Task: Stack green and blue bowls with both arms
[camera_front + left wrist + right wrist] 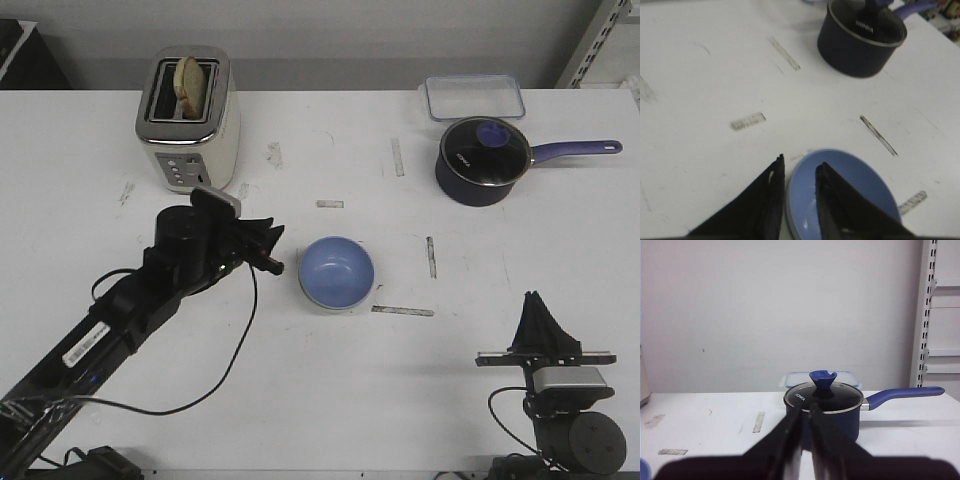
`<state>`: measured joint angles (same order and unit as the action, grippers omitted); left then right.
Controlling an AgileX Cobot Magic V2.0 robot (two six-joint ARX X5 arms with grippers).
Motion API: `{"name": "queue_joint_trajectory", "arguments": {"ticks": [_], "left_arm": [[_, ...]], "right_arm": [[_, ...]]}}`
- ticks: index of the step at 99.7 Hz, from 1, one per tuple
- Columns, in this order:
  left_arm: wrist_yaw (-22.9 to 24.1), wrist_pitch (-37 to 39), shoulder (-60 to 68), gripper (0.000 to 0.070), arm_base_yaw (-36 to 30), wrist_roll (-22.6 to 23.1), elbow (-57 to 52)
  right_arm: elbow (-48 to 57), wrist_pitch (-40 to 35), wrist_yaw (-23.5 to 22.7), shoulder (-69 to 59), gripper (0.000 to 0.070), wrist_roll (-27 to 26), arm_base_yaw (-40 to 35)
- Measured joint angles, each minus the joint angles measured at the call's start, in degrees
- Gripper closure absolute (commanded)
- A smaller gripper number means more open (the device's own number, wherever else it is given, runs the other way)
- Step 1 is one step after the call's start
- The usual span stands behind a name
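Observation:
The periwinkle blue bowl (336, 270) sits upright in the middle of the table. A thin pale mint edge (331, 309) shows under its near rim, so the green bowl seems to lie nested beneath it, mostly hidden. My left gripper (272, 256) is open and empty, just left of the bowl and apart from it. In the left wrist view the gripper (801, 160) has one finger in front of the blue bowl (860, 185) and one outside its rim. My right gripper (537, 298) is shut and empty at the near right, far from the bowls; it points at the saucepan in the right wrist view (807, 408).
A dark navy saucepan (482, 160) with a lid and a long handle stands at the back right, with a clear lidded box (473, 97) behind it. A toaster (188, 118) with bread in it stands at the back left. Tape marks dot the white table (320, 400).

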<state>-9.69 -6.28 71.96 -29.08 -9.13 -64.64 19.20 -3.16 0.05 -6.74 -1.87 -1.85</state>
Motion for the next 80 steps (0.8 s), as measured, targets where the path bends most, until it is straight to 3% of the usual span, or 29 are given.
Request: {"name": "queue_joint_trajectory", "arguments": {"ticks": [3,16,27,80], "left_arm": [[1.14,2.80,-1.81,0.0700,0.52,0.96,2.32],[8.98,12.76,-9.57,0.0699,2.62,4.09,11.96],[13.99,16.41,-15.15,0.0699,4.81,5.70,18.32],[14.34,16.26,-42.99,0.0699,18.64,6.69,41.86]], "right_arm": [[0.00,0.00,0.00,0.00,0.0688,0.00,0.00],[0.00,0.00,0.00,0.00,0.0688,0.00,0.00],[0.00,-0.02,0.00,0.00,0.0688,0.00,0.00],[0.00,0.00,0.00,0.00,0.0688,0.00,0.00]]}}
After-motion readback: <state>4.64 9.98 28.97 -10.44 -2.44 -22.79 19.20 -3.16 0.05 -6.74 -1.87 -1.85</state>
